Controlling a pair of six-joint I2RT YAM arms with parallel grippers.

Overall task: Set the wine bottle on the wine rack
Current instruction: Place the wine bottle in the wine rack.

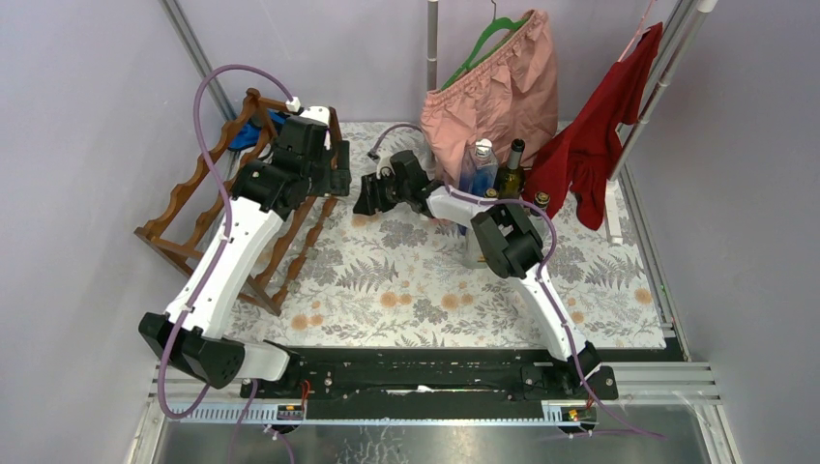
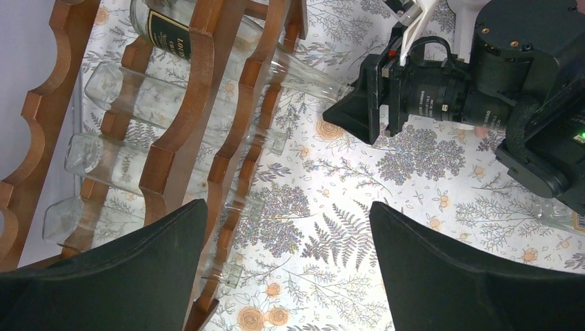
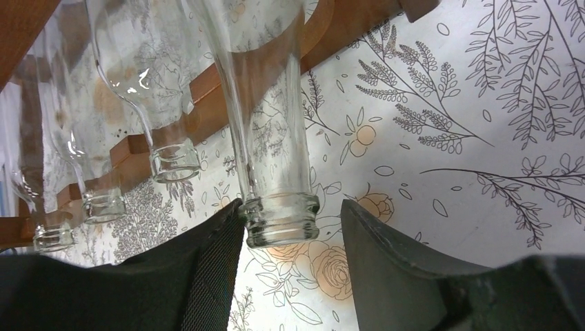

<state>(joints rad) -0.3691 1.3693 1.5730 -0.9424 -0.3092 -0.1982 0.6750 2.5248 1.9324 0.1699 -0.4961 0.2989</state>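
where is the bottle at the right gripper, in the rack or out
In: the bottle lies across the wine rack rails, neck sticking out.

The wine bottle's (image 2: 303, 72) black label (image 2: 164, 29) reads, in gold, perhaps "LOU", the rest hidden behind a wine rack (image 2: 176, 138) rail; the camera lens (image 2: 441, 96) print is too small to read.

Pale lavender walls (image 1: 87, 116) closed in the space on the left, back and right, plain and evenly lit. The table (image 1: 619, 280) wore a cloth printed with grey ferns and orange flowers. At the back stood a metal pole (image 1: 432, 39). Pink shorts (image 1: 503, 87) hung from a green hanger (image 1: 479, 55), and beside them a red garment (image 1: 595, 145) draped off a slanted rod (image 1: 670, 77).
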